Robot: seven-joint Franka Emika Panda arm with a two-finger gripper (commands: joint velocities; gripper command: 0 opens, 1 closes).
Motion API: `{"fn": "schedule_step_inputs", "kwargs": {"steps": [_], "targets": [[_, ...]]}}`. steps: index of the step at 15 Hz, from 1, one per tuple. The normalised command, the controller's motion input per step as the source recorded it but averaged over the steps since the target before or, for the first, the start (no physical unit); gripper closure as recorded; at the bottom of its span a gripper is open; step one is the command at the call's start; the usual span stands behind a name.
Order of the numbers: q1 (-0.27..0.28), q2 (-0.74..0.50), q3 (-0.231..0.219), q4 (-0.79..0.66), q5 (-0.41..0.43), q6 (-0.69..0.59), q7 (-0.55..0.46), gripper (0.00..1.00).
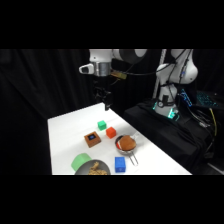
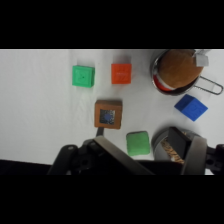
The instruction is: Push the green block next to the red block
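Note:
The green block (image 1: 102, 125) (image 2: 83, 76) is a small bright cube on the white table (image 1: 65, 135). The red block (image 1: 111, 132) (image 2: 121, 73) sits a short gap away from it, and the two do not touch. My gripper (image 1: 106, 101) (image 2: 148, 150) hangs high above the table's far edge, well clear of both blocks. In the wrist view its fingers (image 2: 107, 150) stand wide apart with nothing held between them.
A brown block with a blue mark (image 1: 92, 139) (image 2: 108, 113) lies close to both cubes. A strainer holding a brown ball (image 1: 126, 144) (image 2: 177, 70), a blue block (image 1: 119, 164) (image 2: 191, 107), a flat green object (image 1: 80, 162) (image 2: 138, 143) and a dark plate of food (image 1: 95, 169) fill the near end.

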Motion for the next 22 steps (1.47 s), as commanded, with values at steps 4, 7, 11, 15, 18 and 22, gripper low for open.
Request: {"fn": "schedule_step_inputs", "kwargs": {"steps": [4, 7, 11, 15, 18, 22], "targets": [[-0.046, 0.05, -0.009, 0.07, 0.038, 0.0, -0.08, 0.0], [-0.127, 0.06, -0.094, 0.17, 0.08, -0.04, -0.29, 0.0], [-0.165, 0.04, -0.129, 0.2, 0.075, -0.08, -0.37, 0.0], [-0.164, 0.15, -0.123, 0.27, 0.086, -0.03, -0.42, 0.0], [-0.161, 0.31, -0.091, 0.34, 0.167, 0.08, -0.44, 0.0], [-0.166, 0.4, -0.013, 0.32, 0.26, 0.18, -0.43, 0.0]]}}
